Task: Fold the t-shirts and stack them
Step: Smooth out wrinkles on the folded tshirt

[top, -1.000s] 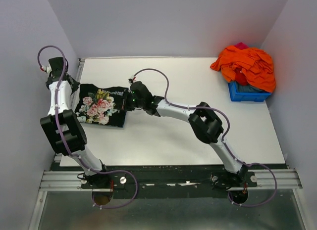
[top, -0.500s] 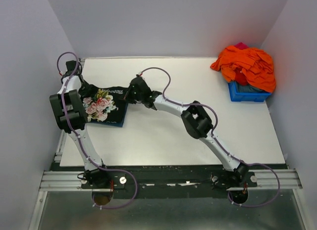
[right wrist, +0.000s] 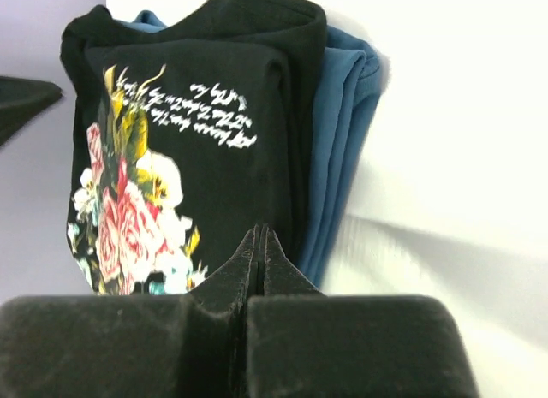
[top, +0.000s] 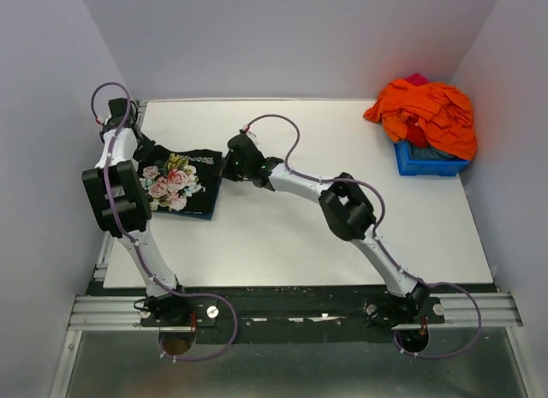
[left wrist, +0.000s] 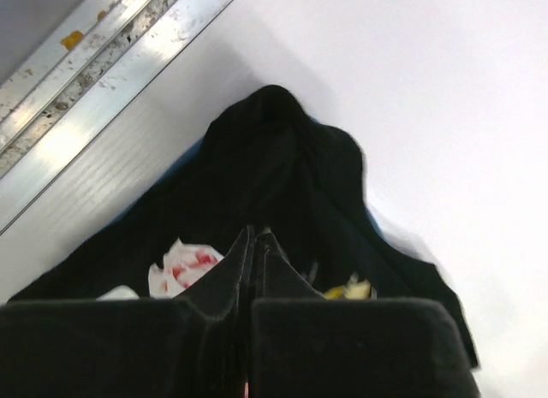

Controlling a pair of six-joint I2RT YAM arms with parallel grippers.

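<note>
The black t-shirt (top: 181,182) with the pink-rose print lies folded at the table's left, on top of the folded teal-blue t-shirt (top: 208,215), whose edge shows beneath it. In the right wrist view the black t-shirt (right wrist: 197,141) covers most of the teal-blue t-shirt (right wrist: 341,133). My left gripper (top: 145,151) is shut at the stack's far-left corner, and in its own view the left gripper (left wrist: 254,236) holds the black t-shirt (left wrist: 282,158) between the jaws. My right gripper (top: 229,163) is shut at the stack's right edge, and in its own view the right gripper (right wrist: 259,232) holds the black t-shirt's edge.
A blue bin (top: 431,163) heaped with orange cloth (top: 428,111) stands at the back right corner. A metal rail (left wrist: 103,64) runs along the table's left edge, close to the stack. Walls close in on the left, back and right.
The left arm has lowered its gripper at the stack's far-left corner. The right gripper has shifted slightly back along the stack's right edge.
</note>
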